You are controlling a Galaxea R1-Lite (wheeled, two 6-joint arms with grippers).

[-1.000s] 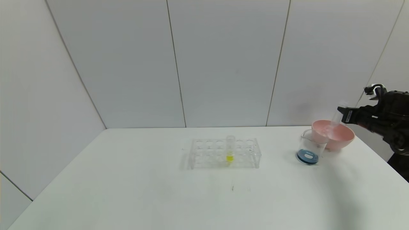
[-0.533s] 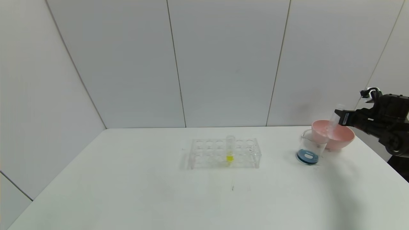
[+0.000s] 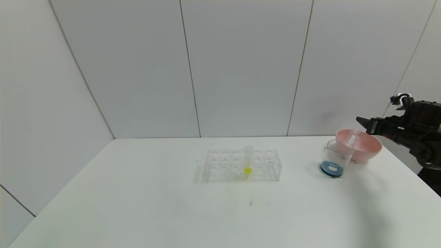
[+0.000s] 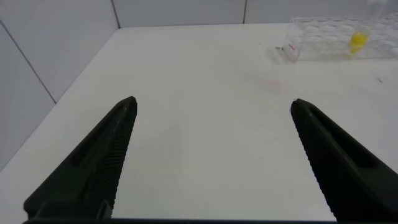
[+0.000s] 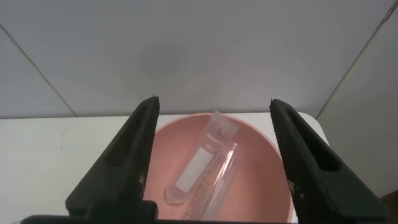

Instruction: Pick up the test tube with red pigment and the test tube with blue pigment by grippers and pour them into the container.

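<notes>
Readable text: I found none in any view.
Tube in pink bowl (image 5: pixel 219 180): its white label patch (image 5: pixel 194 169) looked blank to me.
Beaker (image 3: pixel 333 159): its white mark (image 3: pixel 332 168) was unreadable.

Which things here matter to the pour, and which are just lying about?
Job: beaker holding blue liquid; empty tube lying in the pink bowl; right gripper, open above it.
Lying about: tube rack; yellow tube; left gripper, idle.

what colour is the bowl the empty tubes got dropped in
Pink bowl, clearest in the right wrist view.
</notes>
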